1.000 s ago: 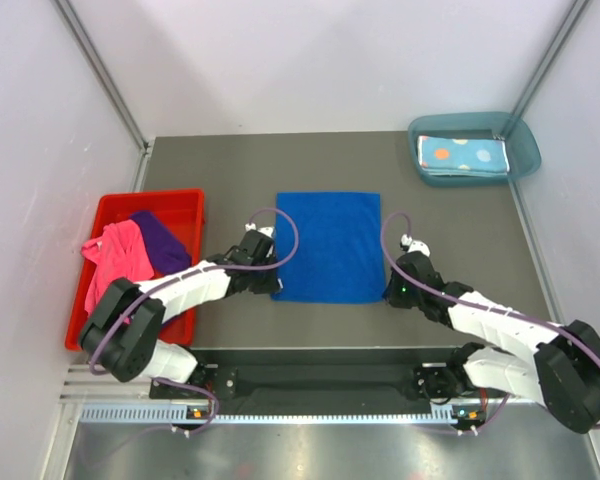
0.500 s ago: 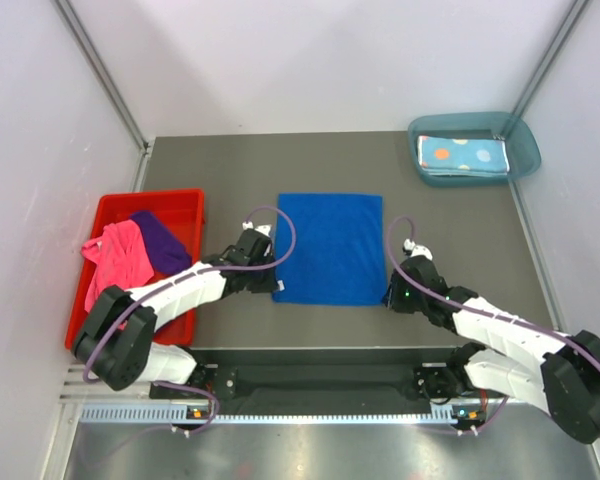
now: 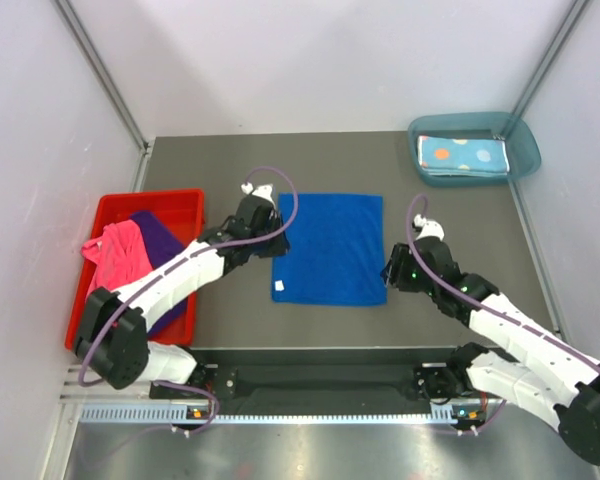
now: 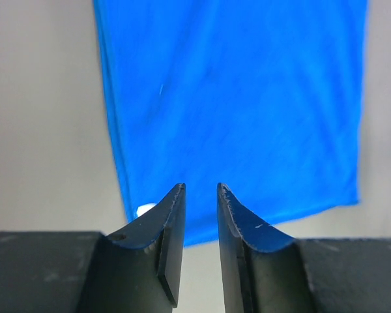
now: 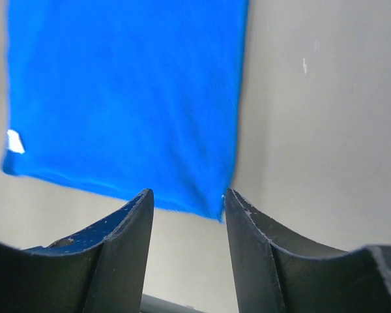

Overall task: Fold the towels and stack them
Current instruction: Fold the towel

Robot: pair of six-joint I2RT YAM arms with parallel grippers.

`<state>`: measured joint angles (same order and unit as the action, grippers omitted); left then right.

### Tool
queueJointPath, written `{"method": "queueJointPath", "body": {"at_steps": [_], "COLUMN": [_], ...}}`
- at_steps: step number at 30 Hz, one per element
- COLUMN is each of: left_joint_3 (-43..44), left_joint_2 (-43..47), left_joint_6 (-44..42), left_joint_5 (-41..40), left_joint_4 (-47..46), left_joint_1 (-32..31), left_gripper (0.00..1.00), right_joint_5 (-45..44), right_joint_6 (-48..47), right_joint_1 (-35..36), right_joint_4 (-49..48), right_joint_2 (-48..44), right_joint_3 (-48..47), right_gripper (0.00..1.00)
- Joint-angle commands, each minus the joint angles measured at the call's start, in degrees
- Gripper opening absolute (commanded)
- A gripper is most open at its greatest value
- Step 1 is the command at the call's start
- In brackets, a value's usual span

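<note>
A blue towel (image 3: 330, 248) lies flat and unfolded in the middle of the table, with a small white tag (image 3: 279, 291) at its near left corner. My left gripper (image 3: 276, 240) hovers at the towel's left edge with its jaws slightly apart and empty. In the left wrist view the gripper (image 4: 201, 190) is above the towel (image 4: 234, 98). My right gripper (image 3: 388, 272) is open and empty beside the near right corner. In the right wrist view the gripper (image 5: 188, 195) is just short of the towel (image 5: 124, 91).
A red bin (image 3: 150, 196) at the left holds a pink towel (image 3: 115, 255) and a purple towel (image 3: 160, 240). A teal basket (image 3: 525, 150) at the back right holds a folded polka-dot towel (image 3: 465, 155). Walls enclose the table.
Both grippers have left the towel's near corners. The left one has moved farther along the left edge and the right one slightly farther away. The towel stays flat.
</note>
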<state>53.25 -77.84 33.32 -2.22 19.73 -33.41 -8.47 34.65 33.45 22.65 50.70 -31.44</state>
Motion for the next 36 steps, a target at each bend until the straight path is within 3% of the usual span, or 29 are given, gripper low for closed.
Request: {"method": "queueJointPath", "body": {"at_steps": [1, 5, 8, 13, 17, 26, 36], "left_joint_3": [4.92, 9.14, 10.99, 14.68, 18.19, 29.35, 31.2], "left_joint_2": [-2.66, -8.36, -12.49, -20.32, -27.42, -39.65, -41.68], "left_joint_6": [-1.23, -2.73, -3.61, -7.21, -10.2, -13.02, -13.89], "left_joint_5": [-1.65, 0.28, 0.1, 0.81, 0.19, -2.96, -3.5], "left_joint_4": [-2.14, -3.46, -7.32, -14.79, -19.2, -20.08, -19.2], "left_joint_1": [0.97, 3.52, 6.06, 10.03, 10.56, 11.52, 11.79], "left_gripper": [0.31, 0.3, 0.31, 0.27, 0.29, 0.31, 0.32], "right_joint_5": [-2.69, -2.0, 3.44, 11.27, 11.89, 10.4, 8.73], "right_joint_6": [-1.96, -2.31, -1.78, -0.82, 0.24, 0.68, 0.15], "right_joint_1": [-0.58, -0.58, -0.49, 0.03, 1.09, 2.32, 2.23], "right_joint_4": [1.87, 0.03, -7.34, -18.59, -25.26, -29.25, -26.43], "right_joint_2": [0.01, 2.12, 4.49, 13.45, 18.02, 24.1, 24.09], "right_joint_3": [-4.68, -5.3, -4.51, -3.63, -1.26, 3.84, 5.16], "right_gripper": [0.48, 0.48, 0.47, 0.34, 0.32, 0.28, 0.28]}}
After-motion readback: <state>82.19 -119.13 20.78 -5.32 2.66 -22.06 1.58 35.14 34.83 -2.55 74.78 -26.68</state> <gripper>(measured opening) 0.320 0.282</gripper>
